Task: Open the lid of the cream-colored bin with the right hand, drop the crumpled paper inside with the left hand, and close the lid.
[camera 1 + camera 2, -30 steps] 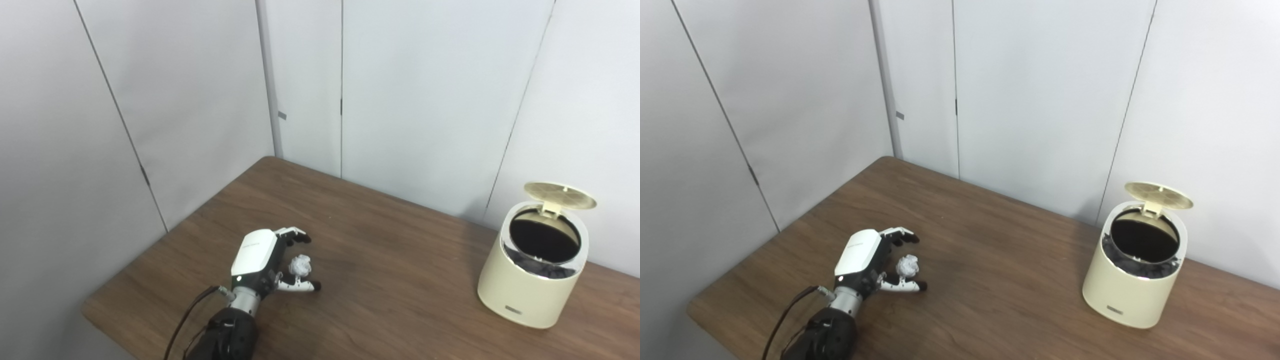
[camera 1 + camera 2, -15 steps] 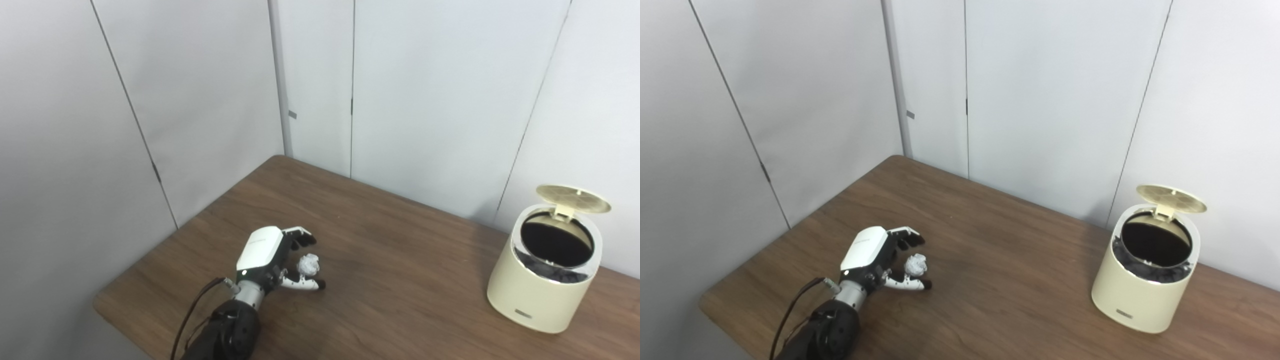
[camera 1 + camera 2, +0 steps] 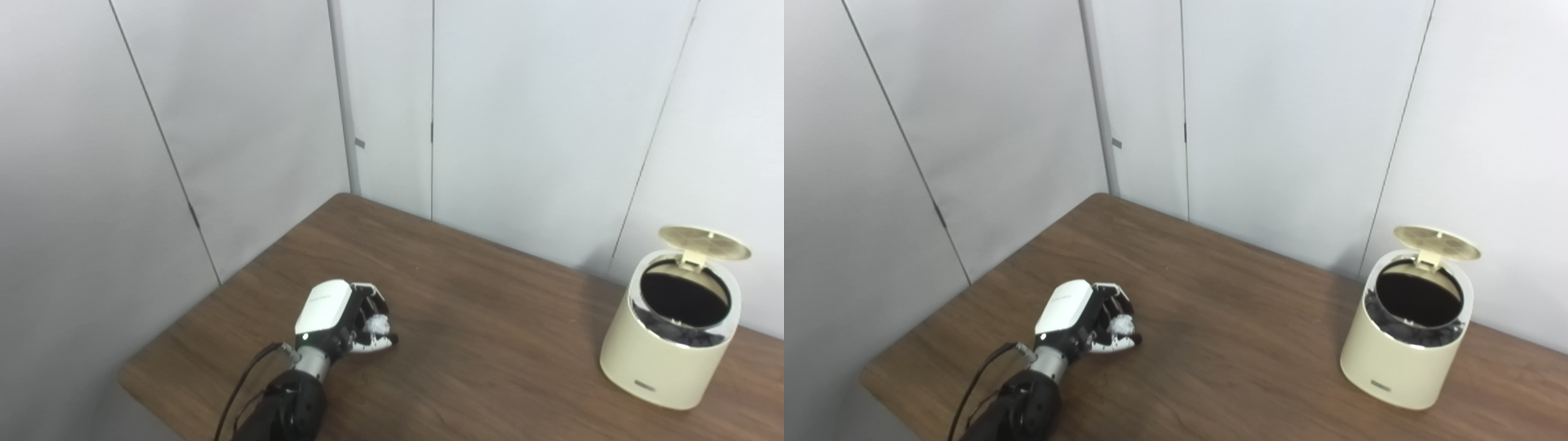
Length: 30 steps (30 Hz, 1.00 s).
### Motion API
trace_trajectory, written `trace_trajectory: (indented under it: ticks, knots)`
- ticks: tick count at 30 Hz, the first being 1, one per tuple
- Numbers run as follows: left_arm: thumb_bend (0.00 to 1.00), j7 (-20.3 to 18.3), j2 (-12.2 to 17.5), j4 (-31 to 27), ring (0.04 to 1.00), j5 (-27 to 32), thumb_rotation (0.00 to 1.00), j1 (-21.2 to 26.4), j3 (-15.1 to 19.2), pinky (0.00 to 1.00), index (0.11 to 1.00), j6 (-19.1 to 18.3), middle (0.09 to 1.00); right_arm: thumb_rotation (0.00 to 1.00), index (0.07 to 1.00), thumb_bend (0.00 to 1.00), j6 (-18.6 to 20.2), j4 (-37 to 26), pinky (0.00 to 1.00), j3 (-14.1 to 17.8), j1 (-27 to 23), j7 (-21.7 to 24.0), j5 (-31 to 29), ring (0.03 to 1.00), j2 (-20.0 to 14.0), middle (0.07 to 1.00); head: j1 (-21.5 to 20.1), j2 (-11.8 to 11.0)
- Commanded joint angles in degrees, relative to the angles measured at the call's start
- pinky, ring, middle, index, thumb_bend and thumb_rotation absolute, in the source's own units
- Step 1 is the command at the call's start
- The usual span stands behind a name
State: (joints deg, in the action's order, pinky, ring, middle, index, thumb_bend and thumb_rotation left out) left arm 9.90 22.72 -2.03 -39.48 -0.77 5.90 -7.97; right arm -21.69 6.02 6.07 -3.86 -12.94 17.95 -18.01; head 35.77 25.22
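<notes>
While fingers (image 3: 375, 306) enclose crumpled paper (image 3: 377, 323), bin (image 3: 667, 361) stands upright.

No text can be read. A small dark label sits low on the front of the bin (image 3: 661, 361), and faint grey lettering marks the left hand (image 3: 340, 315), both too small to make out.

At the lower left of the frame, the left hand (image 3: 340, 321) wears a glossy white shell across its back, with a small light dot near the wrist end. Its fingers (image 3: 1113, 300) are black with white segments. Below comes a silver metal wrist, then a bulky black forearm — a thin dark cable loops alongside it.
</notes>
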Motion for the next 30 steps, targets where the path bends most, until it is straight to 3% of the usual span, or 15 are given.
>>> trace_trajectory:
  ticks: [1, 14, 20, 25, 30]
  knots:
    - [0.52, 0.7, 0.5, 1.2, 0.341, -0.3, 0.0, 0.0, -0.8, 0.3, 0.513, 0.5, 0.423, 0.94, 0.848, 0.87, -0.8, 0.6, 0.72, 0.7, 1.8, 0.0, 0.6, 0.849, -1.0, 0.847, 0.0, 0.1]
    - [0.52, 1.4, 1.4, 1.1, 0.327, -0.5, 0.0, -0.1, -1.6, 0.28, 0.51, 0.4, 0.423, 0.93, 0.85, 0.84, -0.2, -1.0, 0.74, 0.4, 2.1, 0.1, 0.9, 0.851, -0.2, 0.849, -1.9, -0.3]
    - [0.52, 1.6, 2.3, -0.9, 0.354, -0.7, 0.0, -0.4, -1.5, 0.3, 0.511, 1.6, 0.434, 0.93, 0.855, 0.84, 0.2, -1.5, 0.74, 0.1, 2.3, -0.7, 2.4, 0.85, 0.9, 0.854, -6.1, 0.1]
    - [0.52, 1.7, 3.2, -3.7, 0.304, -0.5, 0.0, -0.7, -1.4, 0.24, 0.509, 3.8, 0.406, 0.92, 0.857, 0.84, -0.3, -1.8, 0.81, -0.3, 2.4, -1.2, 3.4, 0.855, 2.0, 0.856, -9.7, 0.2]
    - [0.52, 1.8, 3.9, -7.1, 0.3, -1.0, 0.0, -0.7, -1.2, 0.24, 0.511, 6.5, 0.403, 0.94, 0.858, 0.87, 1.9, -4.6, 0.82, -0.9, 3.1, -0.9, 4.7, 0.868, 3.8, 0.868, -13.6, 0.4]
